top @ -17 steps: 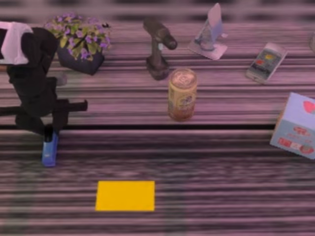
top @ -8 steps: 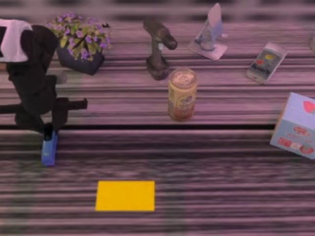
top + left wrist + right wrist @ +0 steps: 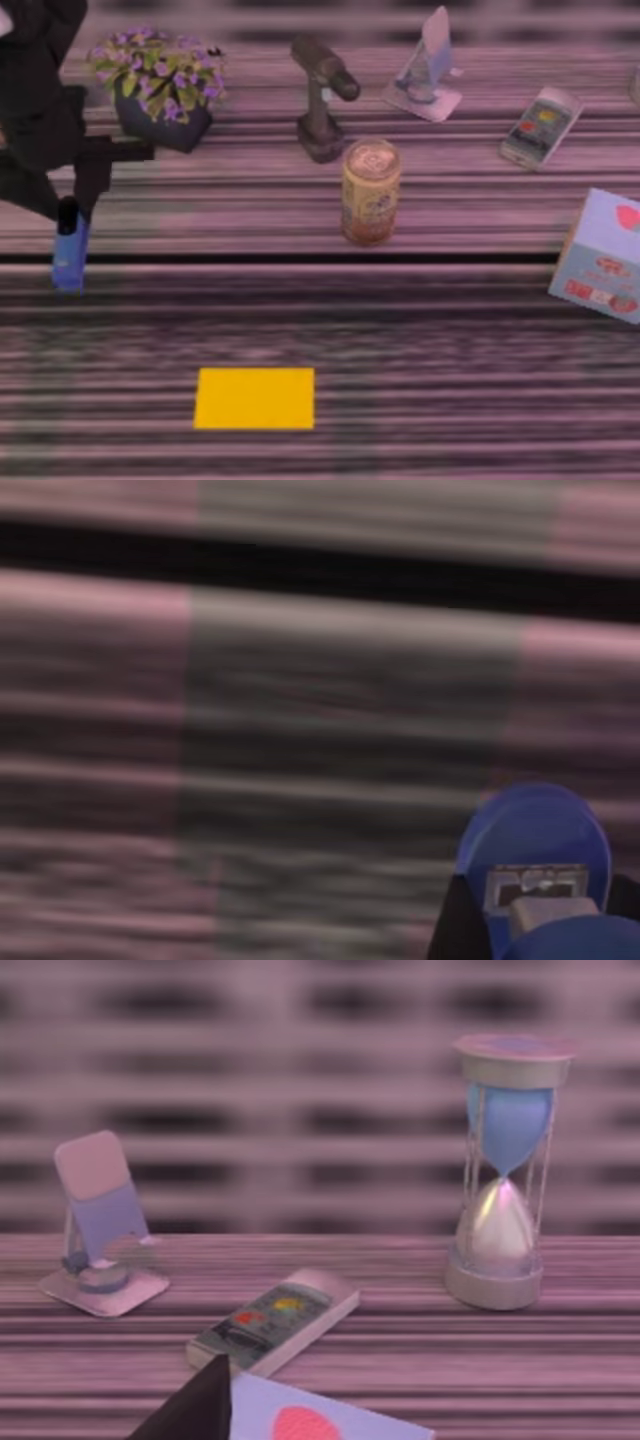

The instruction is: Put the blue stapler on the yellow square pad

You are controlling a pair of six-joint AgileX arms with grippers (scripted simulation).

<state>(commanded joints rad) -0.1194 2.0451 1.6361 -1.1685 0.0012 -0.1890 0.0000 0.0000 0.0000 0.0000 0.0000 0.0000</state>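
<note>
The blue stapler [image 3: 70,258] hangs at the table's left side, black end up, with my left gripper [image 3: 68,215] shut on that end. In the left wrist view the stapler's blue nose [image 3: 535,830] fills the lower corner between dark fingers [image 3: 458,925], above the striped table. The yellow square pad [image 3: 254,398] lies flat near the front edge, to the right of the stapler and well toward the front, with nothing on it. My right arm is outside the top view; its wrist camera looks across the table's far right corner.
A flower pot [image 3: 160,90], a dark drill [image 3: 322,95] and a phone stand [image 3: 428,65] line the back. A drink can [image 3: 370,192] stands mid-table. A mobile phone, a pale-blue carton [image 3: 600,255] and an hourglass [image 3: 505,1170] occupy the right.
My left arm has carried the stapler up and to the left in the top view, farther from the yellow pad. Nothing else has moved.
</note>
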